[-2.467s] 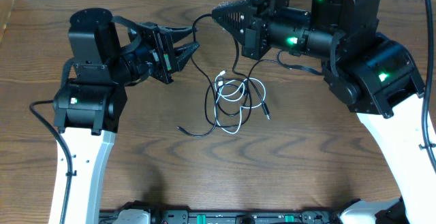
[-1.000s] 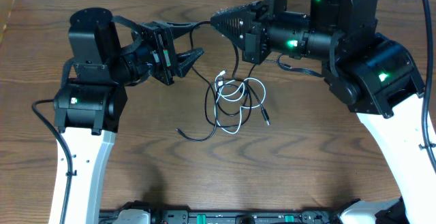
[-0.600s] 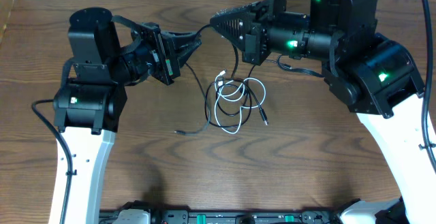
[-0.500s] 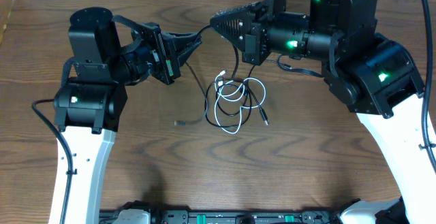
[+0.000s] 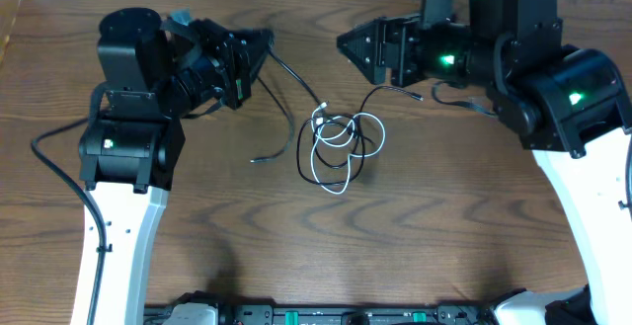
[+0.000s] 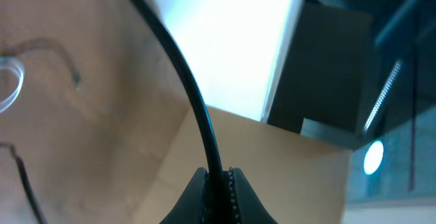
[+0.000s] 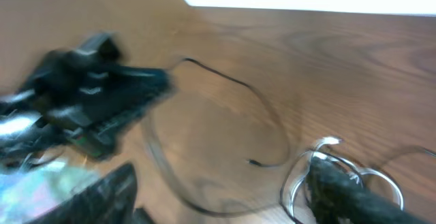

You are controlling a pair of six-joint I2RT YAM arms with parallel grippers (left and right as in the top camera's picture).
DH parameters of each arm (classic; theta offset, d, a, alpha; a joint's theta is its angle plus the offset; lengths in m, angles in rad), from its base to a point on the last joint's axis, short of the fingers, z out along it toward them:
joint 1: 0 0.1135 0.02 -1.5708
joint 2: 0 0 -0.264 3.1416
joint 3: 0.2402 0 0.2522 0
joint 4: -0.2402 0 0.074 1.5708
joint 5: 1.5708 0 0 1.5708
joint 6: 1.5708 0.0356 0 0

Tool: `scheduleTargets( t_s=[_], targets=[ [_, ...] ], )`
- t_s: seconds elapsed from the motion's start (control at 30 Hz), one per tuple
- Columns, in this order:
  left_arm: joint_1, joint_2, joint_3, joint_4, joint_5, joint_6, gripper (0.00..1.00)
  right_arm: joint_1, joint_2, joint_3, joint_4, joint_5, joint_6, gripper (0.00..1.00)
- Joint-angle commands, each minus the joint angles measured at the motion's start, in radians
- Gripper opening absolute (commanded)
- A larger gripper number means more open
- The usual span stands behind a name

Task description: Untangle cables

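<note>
Pulled slightly leftward since the earlier frame, one black cable (image 6: pixel 197 108) is pinched between the pressed-together left jaws, its free end trailed onto the desk (image 5: pixel 444 226). The white cable (image 5: pixel 331 134) and second black cable (image 5: pixel 393 89) are seen looped together mid-desk. The right jaws, spread, have been drawn back rightward, clear of the tangle.

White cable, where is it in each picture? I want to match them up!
Overhead: the white cable lies in loops in the middle of the picture.
Left wrist: only a bit of its loop shows at the far left edge.
Right wrist: its loops sit at the lower right, blurred.
Shared landmark: the left gripper, shut on a black cable, shows in all three.
</note>
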Motion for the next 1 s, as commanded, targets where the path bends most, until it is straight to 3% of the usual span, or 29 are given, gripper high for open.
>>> scheduleTargets(
  t_s=[0.0,0.23,0.5,0.57,0.73,0.83,0.97],
  targets=[
    [0.004,0.002,0.006,0.080,-0.047,0.180,0.07,-0.029,-0.008,-0.002,-0.066,0.162,-0.007,0.82],
    [0.004,0.003,0.063,0.177,-0.143,0.378,0.07,-0.050,-0.008,-0.002,-0.199,0.282,-0.040,0.87],
    [0.004,0.009,0.179,0.177,-0.204,0.380,0.07,-0.049,0.009,-0.003,-0.282,0.282,-0.093,0.90],
    [0.004,0.010,0.206,0.177,-0.204,0.296,0.07,-0.049,0.022,-0.003,-0.295,0.282,-0.093,0.90],
    [0.004,0.010,0.217,0.260,-0.145,-0.053,0.07,-0.049,0.077,-0.003,-0.333,0.282,-0.093,0.91],
    [0.004,0.016,0.217,0.297,-0.175,-0.138,0.08,-0.049,0.117,-0.003,-0.360,0.281,-0.093,0.88],
    [-0.002,0.024,0.217,0.300,-0.087,-0.298,0.07,-0.049,0.152,-0.003,-0.379,0.282,-0.108,0.89]
  ],
)
